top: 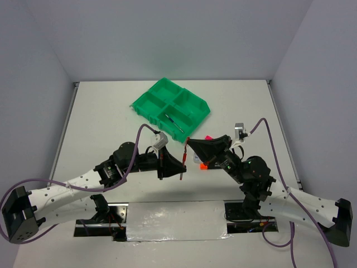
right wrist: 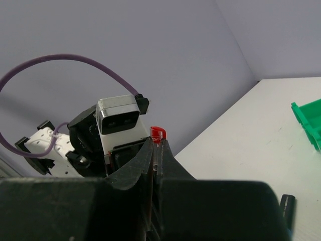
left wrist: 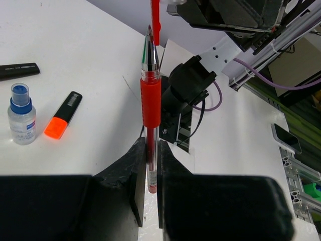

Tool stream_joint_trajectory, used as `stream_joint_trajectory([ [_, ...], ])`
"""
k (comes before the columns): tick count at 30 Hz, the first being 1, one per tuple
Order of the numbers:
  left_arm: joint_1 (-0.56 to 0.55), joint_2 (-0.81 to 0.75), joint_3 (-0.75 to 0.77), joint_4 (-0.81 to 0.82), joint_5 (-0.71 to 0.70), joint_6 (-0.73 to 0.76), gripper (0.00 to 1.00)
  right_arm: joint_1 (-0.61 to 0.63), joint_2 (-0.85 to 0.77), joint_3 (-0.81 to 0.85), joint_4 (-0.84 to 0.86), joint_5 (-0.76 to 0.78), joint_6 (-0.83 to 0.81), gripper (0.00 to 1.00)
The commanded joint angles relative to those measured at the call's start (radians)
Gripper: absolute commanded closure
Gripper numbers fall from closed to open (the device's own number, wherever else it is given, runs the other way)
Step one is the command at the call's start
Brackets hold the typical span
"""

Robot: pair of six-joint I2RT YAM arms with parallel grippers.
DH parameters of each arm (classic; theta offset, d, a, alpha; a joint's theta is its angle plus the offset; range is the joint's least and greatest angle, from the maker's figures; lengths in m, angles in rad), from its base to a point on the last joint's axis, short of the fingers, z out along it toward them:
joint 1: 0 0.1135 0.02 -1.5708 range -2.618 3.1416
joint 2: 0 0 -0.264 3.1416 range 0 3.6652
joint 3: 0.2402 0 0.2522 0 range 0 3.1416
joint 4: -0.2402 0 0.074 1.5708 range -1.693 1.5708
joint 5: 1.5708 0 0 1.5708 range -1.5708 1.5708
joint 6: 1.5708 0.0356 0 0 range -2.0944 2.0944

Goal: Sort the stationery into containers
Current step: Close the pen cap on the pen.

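While held upright betw. the arms, red pen [left wrist: 151, 100] prob. handles light, stiff, slick; rubber sleeve grips best. L gripper [left wrist: 152, 155] clamps its lower barrel; R gripper [right wrist: 156, 148] pinches red cap [right wrist: 158, 132] above tip.

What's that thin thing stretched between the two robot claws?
A red pen, its lower end clamped in the left gripper, its tip pointing at a red piece pinched by the right gripper. The left wrist view shows it best.
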Motion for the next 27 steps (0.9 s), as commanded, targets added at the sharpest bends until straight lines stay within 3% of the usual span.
stream_joint_trajectory([
  [1,-0.003,-0.017,0.011,0.039,-0.008,0.022,1.00,0.000,-0.008,0.016,0.027,0.000,-0.007,1.00],
  [27,-0.003,-0.017,0.004,0.060,0.011,0.011,1.00,0.002,0.016,0.029,0.025,0.003,-0.034,1.00],
])
